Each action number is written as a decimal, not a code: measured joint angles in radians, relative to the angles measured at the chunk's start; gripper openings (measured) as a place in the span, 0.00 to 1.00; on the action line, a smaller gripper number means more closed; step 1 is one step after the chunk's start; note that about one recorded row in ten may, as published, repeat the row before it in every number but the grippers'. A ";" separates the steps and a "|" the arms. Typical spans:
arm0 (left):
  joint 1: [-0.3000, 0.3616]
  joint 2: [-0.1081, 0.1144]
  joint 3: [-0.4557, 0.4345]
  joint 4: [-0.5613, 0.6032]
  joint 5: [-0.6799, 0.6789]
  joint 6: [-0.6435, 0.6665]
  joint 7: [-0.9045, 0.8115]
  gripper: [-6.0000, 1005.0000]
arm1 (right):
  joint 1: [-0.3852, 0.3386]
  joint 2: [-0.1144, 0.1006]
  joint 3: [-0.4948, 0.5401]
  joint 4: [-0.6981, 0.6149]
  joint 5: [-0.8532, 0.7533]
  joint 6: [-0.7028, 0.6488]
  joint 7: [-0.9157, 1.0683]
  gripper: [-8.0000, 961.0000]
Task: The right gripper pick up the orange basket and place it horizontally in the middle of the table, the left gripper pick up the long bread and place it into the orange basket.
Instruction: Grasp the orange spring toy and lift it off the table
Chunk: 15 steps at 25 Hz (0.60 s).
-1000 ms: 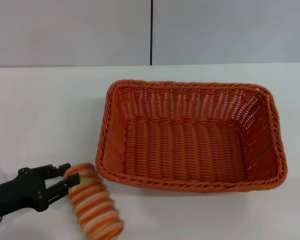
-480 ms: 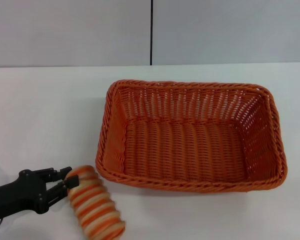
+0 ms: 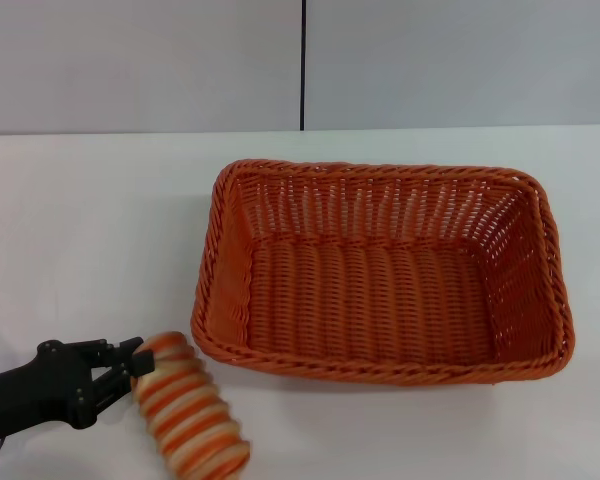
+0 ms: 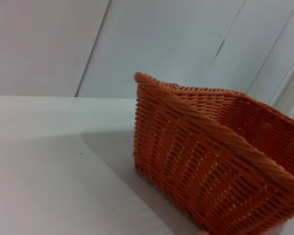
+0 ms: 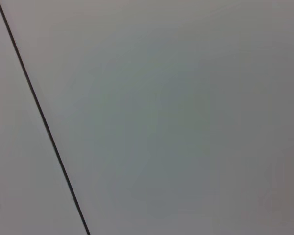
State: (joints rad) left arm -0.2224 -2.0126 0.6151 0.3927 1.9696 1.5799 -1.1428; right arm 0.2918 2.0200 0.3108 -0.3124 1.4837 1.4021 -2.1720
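At the near left of the plain white flat table (image 3: 90, 230), the left gripper (image 3: 130, 365), a black two-fingered claw on a black arm, reaches in from the left edge with its fingers closed on one end of the long bread (image 3: 188, 408), an oblong ridged toy loaf with orange and cream stripes. The loaf juts toward the near edge, its gripped end just beside the near left corner of the large rectangular orange woven wicker basket (image 3: 380, 280). Whether the loaf rests on the table or hangs clear of it cannot be told.

The basket lies lengthwise about mid-table, open side up and empty. The right gripper is out of sight; its wrist camera faces only a grey wall (image 5: 186, 122).

The step in hand looks like carrying the bread into the basket. Since the grip is at one end, the loaf may swing, so it should rise clear of the braided rim (image 4: 206, 125), travel right over the rim, and lower along the basket's length before release.
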 joint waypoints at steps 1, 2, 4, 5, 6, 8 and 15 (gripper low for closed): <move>0.000 0.000 0.000 0.000 0.000 0.000 0.000 0.22 | 0.000 0.000 0.002 0.000 0.000 0.000 0.000 0.42; 0.000 0.000 0.000 0.000 0.000 0.000 0.000 0.21 | 0.001 0.000 0.003 0.000 0.000 0.000 0.000 0.42; 0.000 -0.001 0.000 0.000 0.000 0.000 0.000 0.20 | 0.001 0.000 0.003 0.000 0.000 0.000 0.000 0.42; 0.000 -0.001 0.000 0.000 0.000 0.001 0.000 0.20 | 0.001 0.000 0.004 0.000 0.000 0.000 0.000 0.42; 0.000 -0.001 0.000 0.000 0.000 0.001 0.000 0.19 | 0.001 0.000 0.004 0.000 0.000 0.000 0.000 0.42; 0.000 -0.001 0.000 0.001 0.000 0.001 0.000 0.17 | 0.001 0.000 0.004 -0.001 0.000 0.000 0.000 0.42; -0.002 -0.003 0.000 0.003 0.000 0.002 0.000 0.14 | 0.001 0.000 0.005 -0.001 0.000 0.000 0.000 0.42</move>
State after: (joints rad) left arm -0.2248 -2.0157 0.6151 0.3959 1.9696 1.5817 -1.1428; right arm 0.2931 2.0196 0.3162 -0.3130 1.4836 1.4021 -2.1721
